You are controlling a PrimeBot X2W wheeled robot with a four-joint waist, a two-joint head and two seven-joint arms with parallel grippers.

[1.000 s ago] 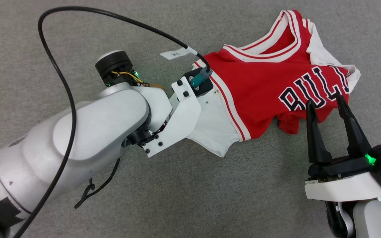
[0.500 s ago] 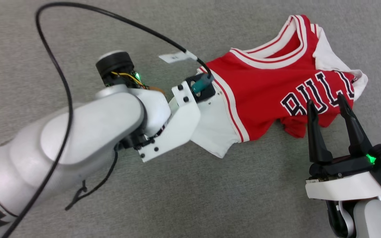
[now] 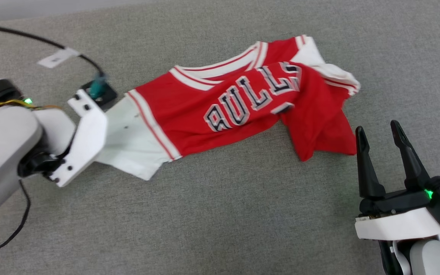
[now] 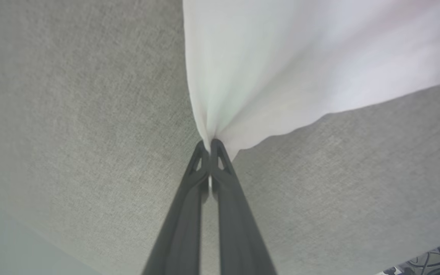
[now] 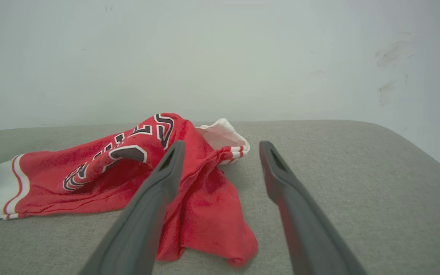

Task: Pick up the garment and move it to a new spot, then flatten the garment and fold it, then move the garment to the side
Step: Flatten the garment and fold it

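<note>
The garment, a red jersey with white sleeves and black-and-white "BULLS" lettering, lies stretched and rumpled across the grey fabric surface. My left gripper is shut on the edge of its white sleeve, which fans out from the fingertips. In the head view the left wrist mount covers that grip at the garment's left end. My right gripper stands open at the lower right, just clear of the red hem. Seen from the right wrist, the garment lies ahead and left of the open right gripper.
A black cable with a white label arcs over the left arm. A pale wall rises behind the surface, whose rounded edge drops off at the right in the right wrist view. Bare grey surface lies in front of the garment.
The left gripper has shut on the white sleeve and pulled the garment leftward, stretching it out. The right gripper stays open; its fingertips no longer overlap the red fabric.
</note>
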